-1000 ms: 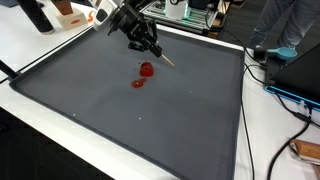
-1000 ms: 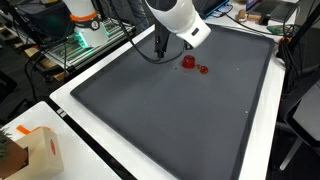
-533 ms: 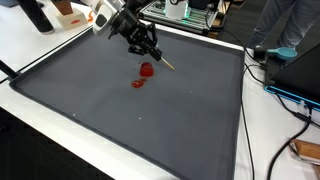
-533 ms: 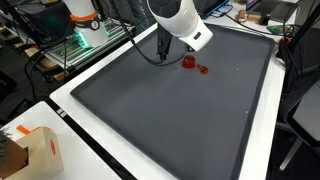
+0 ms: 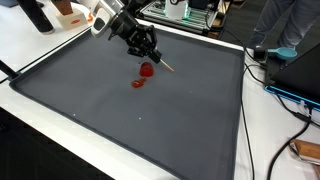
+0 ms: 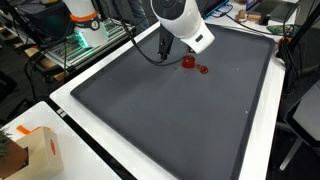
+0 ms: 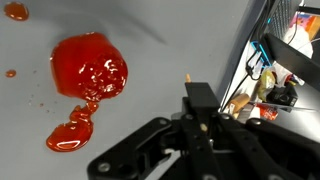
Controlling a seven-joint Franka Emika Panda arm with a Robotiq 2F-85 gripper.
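In an exterior view my black two-finger gripper (image 5: 150, 47) has crept a touch down over the last second. Its jaws are clamped on the thin pale wooden stick (image 5: 163, 61), which slants down toward 4 o'clock. The glossy red sauce blob (image 5: 147, 69) has not shifted on the dark grey mat (image 5: 130, 125), and a smaller red smear (image 5: 138, 83) lies at its 7 o'clock. My read: the stick's tip is up off the mat, so nothing is working the red right now.

In an exterior view from the opposite side, the jaws show below the white wrist. The blob (image 6: 188, 62) sits at the arm's 6 o'clock. There is no container on the mat. A cream-coloured box (image 6: 35, 150) stands on the white worktop (image 6: 70, 165) at 7 o'clock; I cannot tell what it holds.

In the wrist view the blob (image 7: 90, 68) trails toward 7 o'clock. The stick's tip (image 7: 187, 77) pokes out above the gripper (image 7: 200, 110), at the blob's 3 o'clock and apart from it.
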